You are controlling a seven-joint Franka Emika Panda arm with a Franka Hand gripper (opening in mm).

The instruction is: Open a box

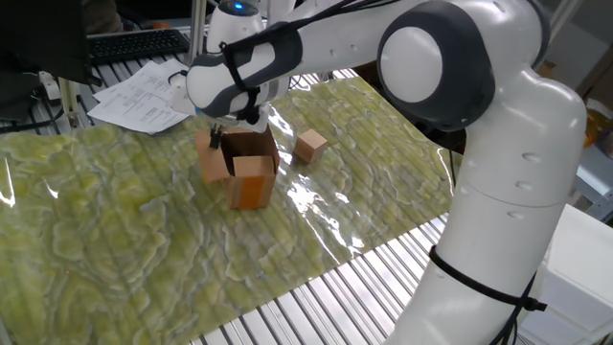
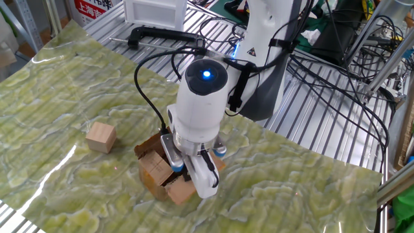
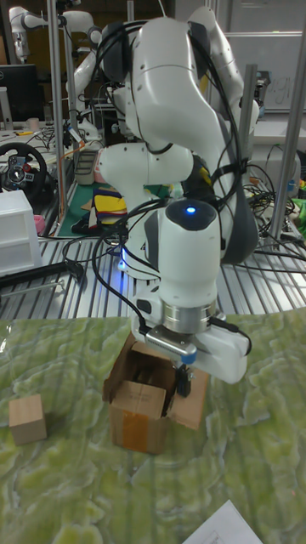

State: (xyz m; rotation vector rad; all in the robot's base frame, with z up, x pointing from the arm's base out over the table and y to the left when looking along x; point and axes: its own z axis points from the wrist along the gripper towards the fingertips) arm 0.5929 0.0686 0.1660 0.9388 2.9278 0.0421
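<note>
Here the box (image 3: pixel 150 399), standing at mid-frame on the green-covered desk (image 1: pixel 115 240), should be opened by sweeping its remaining flaps gently outward without tipping it, and the hand (image 3: pixel 184 379) is shut.

a tan cube (image 1: pixel 310 146) rests on green mat (image 1: pixel 115 220); papers (image 1: pixel 144 98) behind.

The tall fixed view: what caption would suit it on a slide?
Robot hand pressing outward a side flap of the open cardboard box, flaps spread, with a small wooden cube lying apart on the green mat.
</note>
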